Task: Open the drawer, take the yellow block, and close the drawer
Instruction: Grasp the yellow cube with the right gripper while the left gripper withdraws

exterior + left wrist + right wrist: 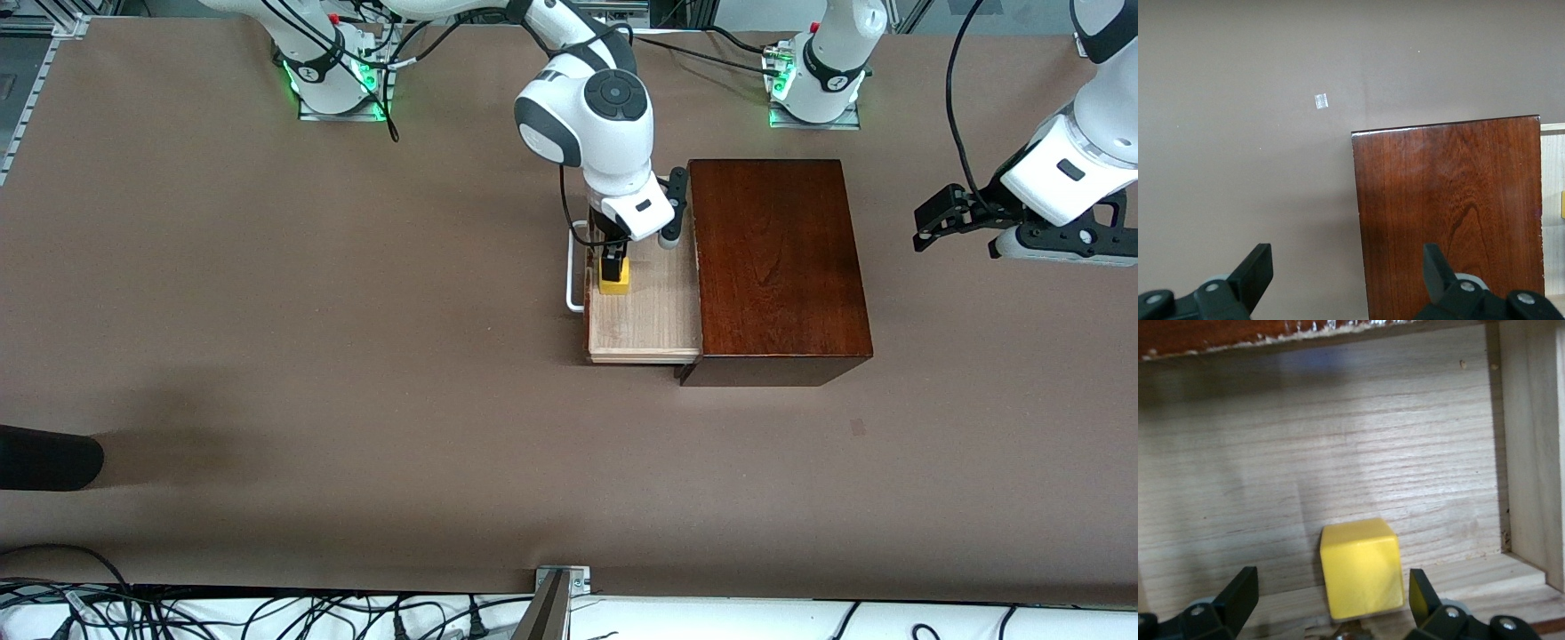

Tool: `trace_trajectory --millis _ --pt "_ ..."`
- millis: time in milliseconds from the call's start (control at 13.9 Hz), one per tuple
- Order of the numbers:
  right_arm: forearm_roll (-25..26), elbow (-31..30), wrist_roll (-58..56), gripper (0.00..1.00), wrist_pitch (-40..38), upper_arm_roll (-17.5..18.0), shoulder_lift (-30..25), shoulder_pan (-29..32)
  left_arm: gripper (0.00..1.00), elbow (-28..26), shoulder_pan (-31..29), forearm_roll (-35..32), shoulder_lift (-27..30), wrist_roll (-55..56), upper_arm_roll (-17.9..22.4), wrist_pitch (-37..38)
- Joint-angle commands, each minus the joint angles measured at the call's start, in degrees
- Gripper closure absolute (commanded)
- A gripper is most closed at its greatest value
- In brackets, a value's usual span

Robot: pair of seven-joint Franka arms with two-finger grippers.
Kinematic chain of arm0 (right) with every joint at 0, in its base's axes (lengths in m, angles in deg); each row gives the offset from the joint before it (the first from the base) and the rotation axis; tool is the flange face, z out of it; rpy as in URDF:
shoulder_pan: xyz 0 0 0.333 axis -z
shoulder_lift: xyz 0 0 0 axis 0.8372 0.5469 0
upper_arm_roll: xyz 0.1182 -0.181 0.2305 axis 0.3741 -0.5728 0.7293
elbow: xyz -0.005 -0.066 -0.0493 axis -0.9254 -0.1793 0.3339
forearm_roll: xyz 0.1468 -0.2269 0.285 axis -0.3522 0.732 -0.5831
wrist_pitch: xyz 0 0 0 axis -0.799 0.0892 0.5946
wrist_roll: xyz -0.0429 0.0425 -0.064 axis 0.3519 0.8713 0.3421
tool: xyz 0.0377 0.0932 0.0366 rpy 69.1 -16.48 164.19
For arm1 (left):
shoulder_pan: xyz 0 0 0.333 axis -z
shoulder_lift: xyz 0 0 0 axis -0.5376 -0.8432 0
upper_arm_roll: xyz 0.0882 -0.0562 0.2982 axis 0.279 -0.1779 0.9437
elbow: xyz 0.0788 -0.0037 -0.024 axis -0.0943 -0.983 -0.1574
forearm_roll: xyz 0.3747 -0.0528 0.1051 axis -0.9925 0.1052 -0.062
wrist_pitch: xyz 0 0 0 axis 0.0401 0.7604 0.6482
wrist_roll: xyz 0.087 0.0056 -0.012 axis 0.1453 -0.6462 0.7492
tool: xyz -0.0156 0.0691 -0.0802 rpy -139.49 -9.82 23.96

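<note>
Drawer (645, 316) is seen pulled out of the dark reddish-brown wooden box (778, 267) toward the right arm's end of the table (267, 311), its pale wood floor exposed and its white bar handle (573, 276) at the outer end. The yellow block (614, 276) is found inside the drawer, resting on the pale floor close to the drawer's front wall, by the handle. The right gripper (613, 267) is lowered into the drawer directly over the block; in the right wrist view its fingers (1238, 593) are held apart, one on each side of the yellow block (1361, 568), with a visible gap between one finger and the cube, so the block is not clamped. The left gripper (933, 227) is held in the air past the box, over the bare table toward the left arm's end, where that arm waits. In the left wrist view its fingers (1255, 270) are spread wide with nothing between them, above the top of the wooden box (1448, 213) and the brown table surface (1238, 133).
</note>
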Motion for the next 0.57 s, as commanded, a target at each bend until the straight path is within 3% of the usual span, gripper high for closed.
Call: trace_trajectory --millis 0,359,431,502 --pt "1.6 2.0 -1.8 0.00 1.6 0.0 2.3 0.2 0.00 0.6 0.4 0.2 0.3 -1.1 -0.2 0.8" --pt "3.2 1.7 -1.8 0.00 4.6 0.0 4.9 0.1 0.00 0.7 0.4 0.3 0.3 -1.0 -0.4 0.8" --pt "3.2 1.8 -1.7 0.12 5.1 0.0 5.1 0.1 0.00 0.7 0.4 0.3 0.3 -0.9 -0.4 0.8" --pt "3.2 2.0 -1.9 0.43 5.2 0.0 5.1 0.2 0.00 0.8 0.4 0.3 0.3 -0.9 -0.4 0.8"
